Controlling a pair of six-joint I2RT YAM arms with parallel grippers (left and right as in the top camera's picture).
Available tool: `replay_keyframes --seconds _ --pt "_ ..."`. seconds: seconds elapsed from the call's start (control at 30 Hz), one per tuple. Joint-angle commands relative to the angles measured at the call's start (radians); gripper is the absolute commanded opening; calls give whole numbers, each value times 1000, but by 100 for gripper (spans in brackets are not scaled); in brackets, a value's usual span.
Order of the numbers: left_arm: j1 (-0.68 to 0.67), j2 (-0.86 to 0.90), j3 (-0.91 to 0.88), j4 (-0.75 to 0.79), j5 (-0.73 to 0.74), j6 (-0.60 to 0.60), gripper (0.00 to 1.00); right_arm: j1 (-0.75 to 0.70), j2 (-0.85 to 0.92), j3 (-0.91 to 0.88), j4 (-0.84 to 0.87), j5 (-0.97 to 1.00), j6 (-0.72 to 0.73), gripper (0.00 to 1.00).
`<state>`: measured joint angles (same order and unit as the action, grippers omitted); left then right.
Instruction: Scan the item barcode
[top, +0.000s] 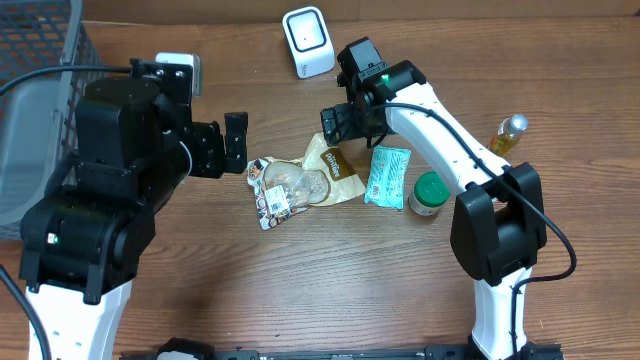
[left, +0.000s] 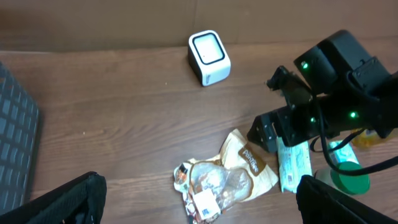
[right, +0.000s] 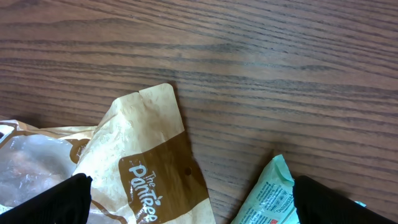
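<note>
A tan and brown snack bag (top: 300, 180) lies crumpled mid-table, a white label (left: 203, 202) facing up at its near end. The white scanner (top: 308, 42) stands at the back edge, also in the left wrist view (left: 209, 57). My right gripper (top: 352, 128) hovers open just above the bag's brown top (right: 155, 180), nothing between its fingers (right: 68, 199). My left gripper (top: 228, 148) is open to the left of the bag and apart from it; the left wrist view shows the bag (left: 227, 177) lying far below its spread fingers (left: 68, 199).
A teal wipes pack (top: 388, 176) lies right of the bag, with a green-lidded jar (top: 428, 194) beside it and a yellow bottle (top: 509, 135) further right. A grey-blue plastic basket (top: 30, 90) stands at the far left.
</note>
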<state>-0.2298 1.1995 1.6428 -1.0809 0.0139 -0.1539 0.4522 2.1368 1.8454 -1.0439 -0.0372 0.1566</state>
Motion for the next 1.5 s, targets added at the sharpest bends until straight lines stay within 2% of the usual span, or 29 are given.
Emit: replay_keyframes --seconds 0.0,0.23,0.37,0.57,0.97,1.2,1.33,1.47 --pt "-5 -16 13 -13 -3 -6 99 0 2 -1 3 7 4 100" --pt "-5 -20 5 -21 -3 -6 100 0 2 -1 3 7 4 100" --pt "-5 -24 -61 -8 -3 -6 99 0 2 -1 3 7 4 100" --pt "-5 -97 -297 105 -7 -6 99 0 2 -1 3 7 4 100" --pt "-5 -370 -824 163 -21 -4 100 0 2 -1 3 7 4 100" --pt "-4 -500 -998 368 -21 -7 100 0 2 -1 3 7 4 100" --pt "-4 -589 -1046 408 -26 3 100 0 2 -1 3 7 4 100" --pt "29 -715 -1096 510 -24 20 100 0 2 -1 3 7 4 100"
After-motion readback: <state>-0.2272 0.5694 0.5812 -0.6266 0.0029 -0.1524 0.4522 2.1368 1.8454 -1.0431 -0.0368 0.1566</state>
